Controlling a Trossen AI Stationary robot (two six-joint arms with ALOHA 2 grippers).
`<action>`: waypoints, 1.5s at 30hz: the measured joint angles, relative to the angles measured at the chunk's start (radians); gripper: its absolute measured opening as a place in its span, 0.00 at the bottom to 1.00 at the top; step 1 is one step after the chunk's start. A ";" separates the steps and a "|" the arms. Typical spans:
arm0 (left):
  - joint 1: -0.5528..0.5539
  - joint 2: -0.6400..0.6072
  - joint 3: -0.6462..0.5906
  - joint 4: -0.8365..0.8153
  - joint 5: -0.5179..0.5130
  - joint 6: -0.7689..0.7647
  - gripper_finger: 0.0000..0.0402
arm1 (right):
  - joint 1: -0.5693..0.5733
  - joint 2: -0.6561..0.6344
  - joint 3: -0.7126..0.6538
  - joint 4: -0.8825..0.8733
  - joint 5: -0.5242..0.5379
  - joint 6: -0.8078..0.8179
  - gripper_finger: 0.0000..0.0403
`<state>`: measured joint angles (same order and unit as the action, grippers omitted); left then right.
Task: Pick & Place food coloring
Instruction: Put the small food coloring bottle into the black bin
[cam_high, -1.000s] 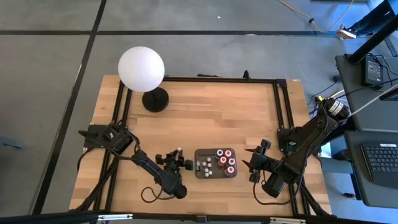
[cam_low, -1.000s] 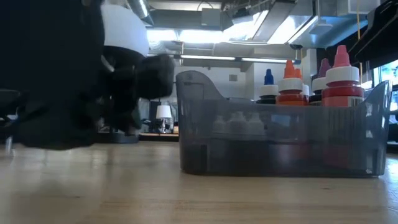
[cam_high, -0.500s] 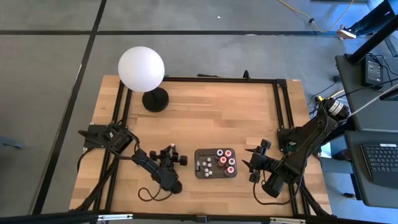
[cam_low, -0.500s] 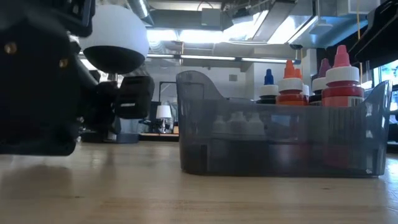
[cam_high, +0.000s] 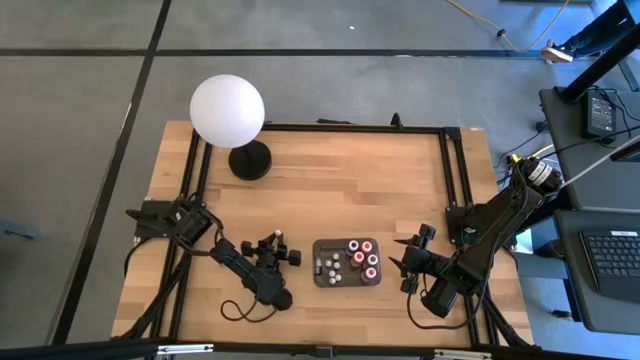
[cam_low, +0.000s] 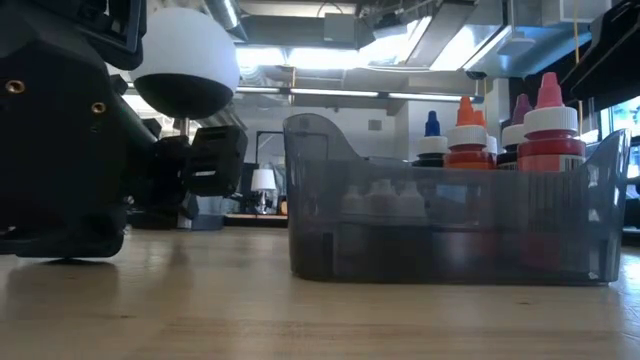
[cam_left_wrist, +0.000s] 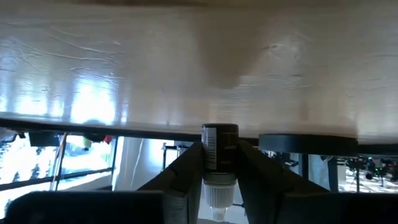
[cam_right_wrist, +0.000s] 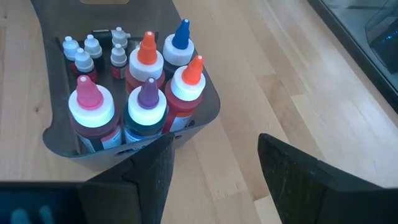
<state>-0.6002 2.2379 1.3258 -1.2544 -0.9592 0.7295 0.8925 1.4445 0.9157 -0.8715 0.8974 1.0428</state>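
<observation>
Table: wooden, tray right of left gripper.
Left gripper: pinches bottle.
Right gripper: spread, idle.
Risk: narrow hold; bottle may slip or tip.

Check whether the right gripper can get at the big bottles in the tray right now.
Probably yes: the right gripper is open and empty beside the tray, and the big bottles stand uncovered at its near end.

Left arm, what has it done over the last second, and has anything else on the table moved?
The left gripper, shut on a small bottle, drew back from the tray, moving left and slightly toward the lamp, most of it early in that second. The right gripper stayed open beside the tray, and the bottles in the tray and the lamp did not move.
</observation>
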 joint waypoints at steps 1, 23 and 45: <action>0.000 0.000 0.000 0.001 0.000 0.001 0.21 | 0.000 0.000 0.000 0.000 0.000 0.000 0.58; -0.009 0.003 -0.001 0.003 -0.037 -0.009 0.22 | 0.000 0.000 0.000 0.000 0.000 0.000 0.58; -0.013 0.007 0.036 0.018 -0.022 -0.017 0.25 | 0.000 0.000 0.000 0.000 0.000 0.000 0.58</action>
<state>-0.6132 2.2452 1.3622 -1.2367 -0.9809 0.7123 0.8921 1.4445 0.9157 -0.8715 0.8974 1.0428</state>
